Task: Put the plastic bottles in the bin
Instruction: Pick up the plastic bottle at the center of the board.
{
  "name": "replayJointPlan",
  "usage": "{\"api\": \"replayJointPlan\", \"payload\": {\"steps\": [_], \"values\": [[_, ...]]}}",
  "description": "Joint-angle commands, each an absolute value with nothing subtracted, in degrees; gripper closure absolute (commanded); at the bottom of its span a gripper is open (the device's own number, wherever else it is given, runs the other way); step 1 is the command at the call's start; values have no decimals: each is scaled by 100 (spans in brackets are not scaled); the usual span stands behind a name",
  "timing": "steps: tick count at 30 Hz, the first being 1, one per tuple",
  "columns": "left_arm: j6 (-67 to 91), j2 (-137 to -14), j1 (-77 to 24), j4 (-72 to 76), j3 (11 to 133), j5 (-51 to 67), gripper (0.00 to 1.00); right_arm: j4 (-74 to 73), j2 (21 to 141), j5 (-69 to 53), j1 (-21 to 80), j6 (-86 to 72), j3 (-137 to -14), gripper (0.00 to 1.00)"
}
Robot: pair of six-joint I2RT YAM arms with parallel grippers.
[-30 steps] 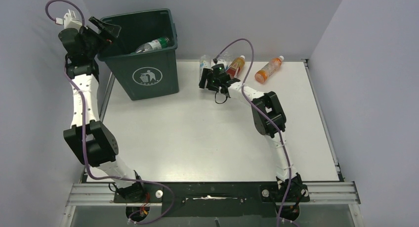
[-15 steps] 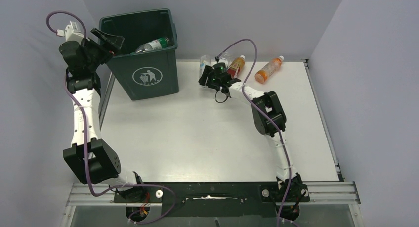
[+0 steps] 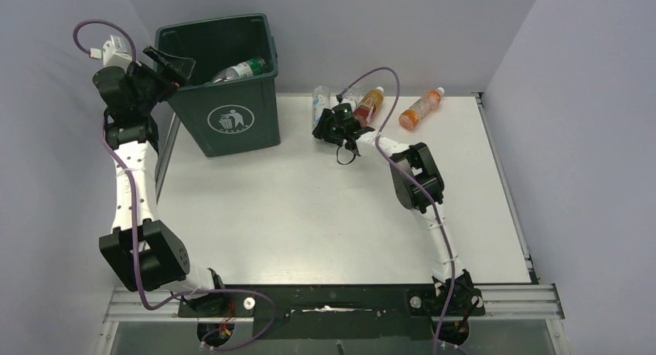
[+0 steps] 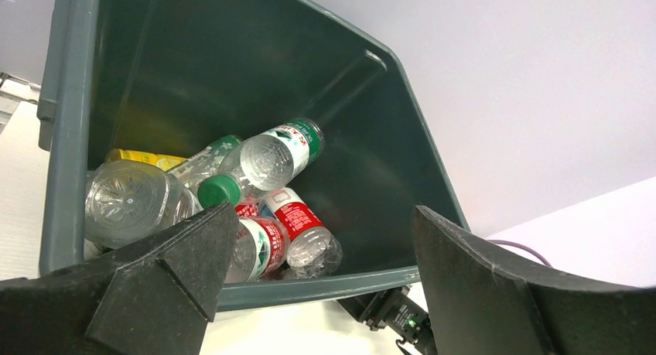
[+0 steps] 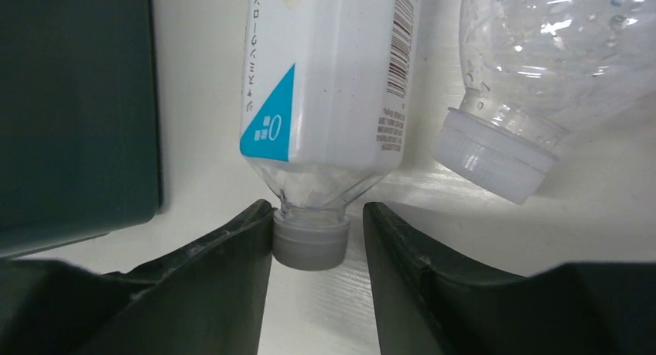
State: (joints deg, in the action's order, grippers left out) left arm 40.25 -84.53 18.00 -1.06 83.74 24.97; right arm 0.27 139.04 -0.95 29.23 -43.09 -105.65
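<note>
My two arms rise from the near edge of the white surface (image 3: 309, 231). My right arm reaches over it to the far middle, and there my right jaws lie low, pointing to the far side. They are narrowly spread around the pale cap (image 5: 311, 247) of the white-label bottle (image 5: 333, 76), which lies on its side with the cap toward me. One finger (image 5: 224, 254) touches the side of the cap. The other finger has a thin gap to it, so the bottle is not yet pinched.

Just to the right of this bottle lies a clear bottle (image 5: 557, 53) with a white cap, also on its side. It is very close to the first one, but I cannot tell if they touch. A little more to the right lies a red-orange bottle (image 3: 370, 104). Further right, apart from it, lies an orange bottle (image 3: 421, 109) with a white cap. Both rest near the far edge of the surface.

The bin (image 3: 232, 119) stands upright at the far left of the surface, well apart from these four bottles. Inside it several bottles lie in a pile. A green-label bottle (image 4: 282, 146) is on top, a red-label bottle (image 4: 298, 223) lies under it, and a yellow bottle (image 4: 143, 158) lies against the left wall. My left jaws hang above the near left corner of the bin's rim. They are spread wide, with nothing between them.
</note>
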Motion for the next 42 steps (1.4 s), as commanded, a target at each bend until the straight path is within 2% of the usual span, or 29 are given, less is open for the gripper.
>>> {"api": "replayJointPlan", "payload": {"steps": [1,7,12,29,37,42], "values": [[3996,-8239,1815,52,8287,2612,16,330,13911,-130,2909,-4376,-10626,56],[3994,-8194,1811,51,8173,2638,16,357,13883,-154,2901,-4360,-10572,68],[3908,-8098,1698,-61,8023,2661,16,401,13674,-171,2906,-4297,-10365,74],[3544,-7193,747,-1173,7721,2819,15,786,11520,-574,2931,-3363,-8388,79],[4644,-6881,493,-250,7098,3689,15,818,10161,-603,3163,-2971,-7258,79],[4815,-6823,-161,-156,7103,3369,15,696,9211,-495,3234,-2883,-6490,79]]}}
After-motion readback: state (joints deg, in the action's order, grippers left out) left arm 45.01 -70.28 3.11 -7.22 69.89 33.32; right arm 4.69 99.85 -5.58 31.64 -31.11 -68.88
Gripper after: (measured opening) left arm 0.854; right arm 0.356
